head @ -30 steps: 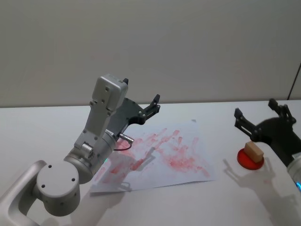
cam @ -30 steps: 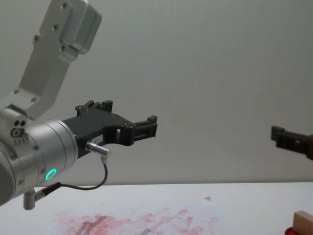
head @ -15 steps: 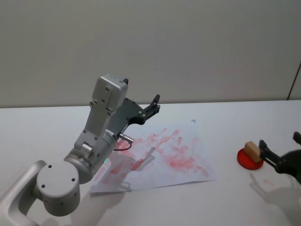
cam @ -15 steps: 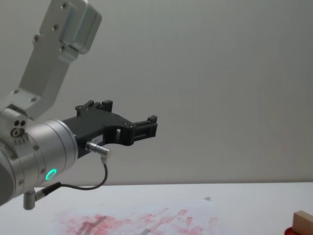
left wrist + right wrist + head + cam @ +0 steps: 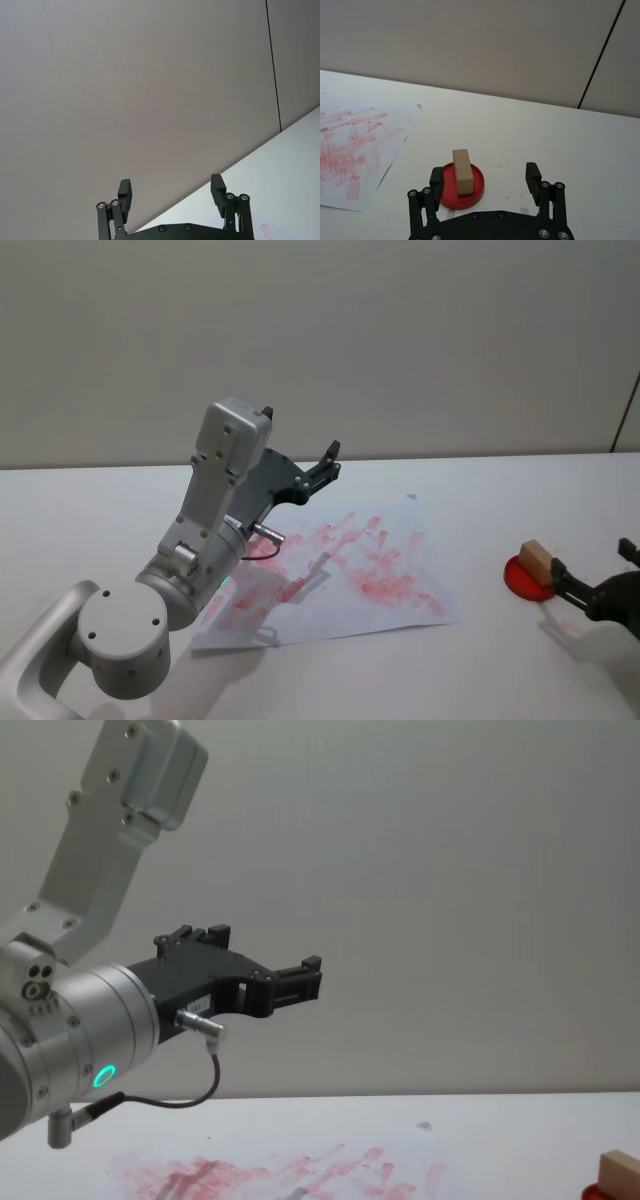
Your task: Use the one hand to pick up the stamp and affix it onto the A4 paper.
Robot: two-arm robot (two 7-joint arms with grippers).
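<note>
The stamp (image 5: 536,561), a tan wooden block, stands upright on a round red base near the table's right side; it also shows as the stamp (image 5: 462,172) and the stamp (image 5: 620,1172). My right gripper (image 5: 591,559), the hand, is low over the table just near-right of it. In the right wrist view the right gripper (image 5: 485,176) is open, the block just ahead of one finger (image 5: 436,178) and inside the gap's edge. The A4 paper (image 5: 370,570), smeared with red ink, lies flat mid-table, also seen as the paper (image 5: 350,150). My left gripper (image 5: 318,468) hangs open above the paper's far left.
The big silver left arm (image 5: 190,550) with its green ring light and cable rises over the paper's left part. A white table (image 5: 480,480) runs back to a plain grey wall. Bare table lies between paper and stamp.
The right gripper has pulled back from above and behind the stamp toward me and dropped low at the stamp's near right. The left arm, paper and stamp have not moved.
</note>
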